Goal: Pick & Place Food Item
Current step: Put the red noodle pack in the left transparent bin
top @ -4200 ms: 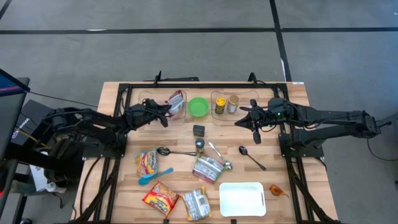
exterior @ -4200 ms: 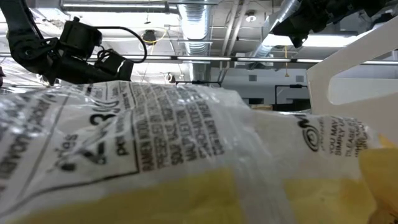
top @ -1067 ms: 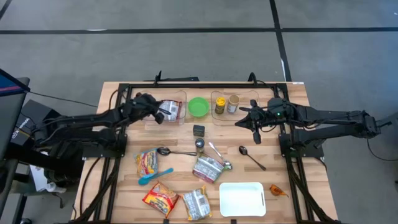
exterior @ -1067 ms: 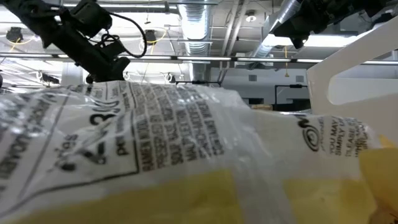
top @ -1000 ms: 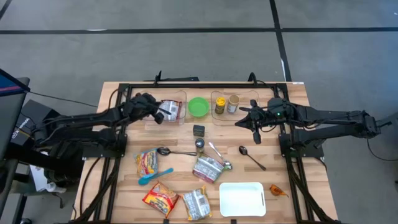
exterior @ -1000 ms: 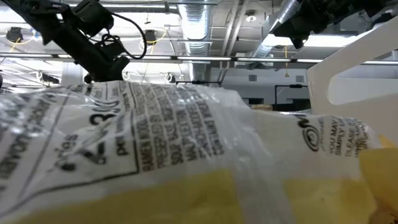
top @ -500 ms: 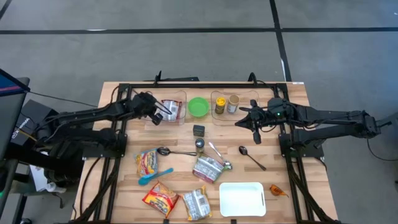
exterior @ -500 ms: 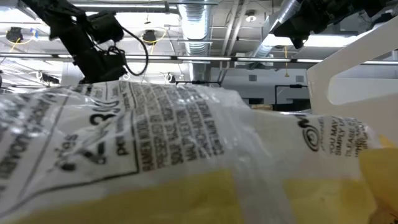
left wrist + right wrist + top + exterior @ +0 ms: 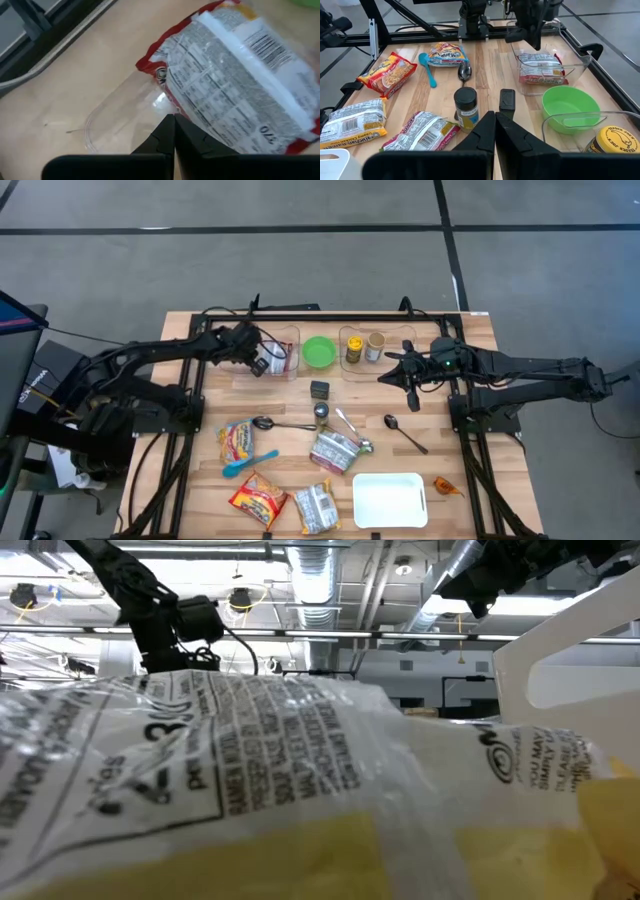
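Left pincer [image 9: 262, 360] clenched, empty, above noodle packet [image 9: 279, 356] in clear tray [image 9: 291, 333]. Right pincer [image 9: 392, 375] clenched, idle. Risk: snagging packet, dragging it out.

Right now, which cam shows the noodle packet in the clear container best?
Left wrist view: the noodle packet fills much of the picture's right side, label side up, lying in the clear container. Right wrist view shows it whole but farther off, under the left gripper. High view shows it small, partly covered. Low view doesn't show it.
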Controlling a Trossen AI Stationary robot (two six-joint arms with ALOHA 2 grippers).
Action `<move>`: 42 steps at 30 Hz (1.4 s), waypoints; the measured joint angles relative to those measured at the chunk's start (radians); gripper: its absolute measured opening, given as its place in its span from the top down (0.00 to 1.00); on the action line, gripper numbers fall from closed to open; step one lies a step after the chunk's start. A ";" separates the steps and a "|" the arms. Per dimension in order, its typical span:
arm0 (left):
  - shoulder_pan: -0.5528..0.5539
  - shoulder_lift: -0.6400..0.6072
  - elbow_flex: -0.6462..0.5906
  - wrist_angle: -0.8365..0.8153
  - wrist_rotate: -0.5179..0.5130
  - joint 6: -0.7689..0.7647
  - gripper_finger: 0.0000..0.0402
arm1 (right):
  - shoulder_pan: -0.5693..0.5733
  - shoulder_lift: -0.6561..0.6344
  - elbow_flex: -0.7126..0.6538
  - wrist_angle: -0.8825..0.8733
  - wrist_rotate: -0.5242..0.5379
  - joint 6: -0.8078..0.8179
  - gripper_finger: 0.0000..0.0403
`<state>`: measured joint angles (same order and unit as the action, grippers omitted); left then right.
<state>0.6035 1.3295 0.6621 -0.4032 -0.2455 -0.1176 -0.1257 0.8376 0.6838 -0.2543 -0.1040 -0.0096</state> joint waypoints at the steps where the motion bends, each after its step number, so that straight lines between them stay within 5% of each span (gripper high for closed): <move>1: 0.000 0.009 0.001 -0.001 0.000 0.007 1.00 | 0.000 0.000 0.000 0.000 0.000 0.000 0.99; 18: -0.005 0.045 0.005 0.047 0.171 0.009 1.00 | 0.000 0.000 0.000 0.000 0.000 0.000 0.99; 42: -0.009 0.045 0.005 0.140 0.237 0.008 1.00 | 0.000 0.000 0.000 0.000 0.000 0.000 0.99</move>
<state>0.5949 1.3746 0.6670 -0.2630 -0.0088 -0.1093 -0.1257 0.8377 0.6838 -0.2543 -0.1040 -0.0091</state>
